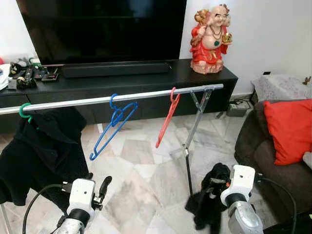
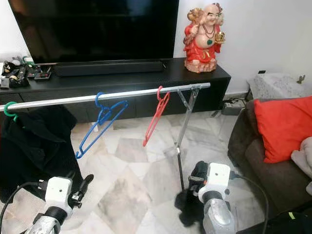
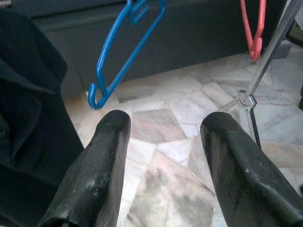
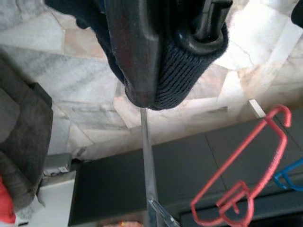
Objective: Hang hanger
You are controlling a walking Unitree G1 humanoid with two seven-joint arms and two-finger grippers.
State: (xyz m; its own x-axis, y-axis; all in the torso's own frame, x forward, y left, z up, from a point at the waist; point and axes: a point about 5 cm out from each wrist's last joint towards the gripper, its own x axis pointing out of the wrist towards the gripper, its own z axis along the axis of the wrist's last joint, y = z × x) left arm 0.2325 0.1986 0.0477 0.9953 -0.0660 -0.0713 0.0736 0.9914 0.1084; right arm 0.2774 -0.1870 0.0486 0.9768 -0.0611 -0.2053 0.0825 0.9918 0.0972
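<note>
Along the silver rail [image 1: 122, 97], a black garment [image 1: 39, 151] on a green hanger [image 1: 23, 112] at nine o'clock, then blue hanger [image 1: 111, 127], red hanger [image 1: 166, 118] tilted. Left gripper [image 3: 161, 156] gapes wide, empty, over bare marble floor [image 1: 146, 180]. Right gripper [image 1: 213, 187] clamps dark cloth [image 1: 207, 204] at five o'clock.

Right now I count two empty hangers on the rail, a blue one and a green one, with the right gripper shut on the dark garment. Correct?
Not quite. The two empty hangers on the rail are the blue hanger and a red hanger, as the left eye view shows. The green hanger carries a black coat. The right gripper is indeed shut on the dark garment.
</note>
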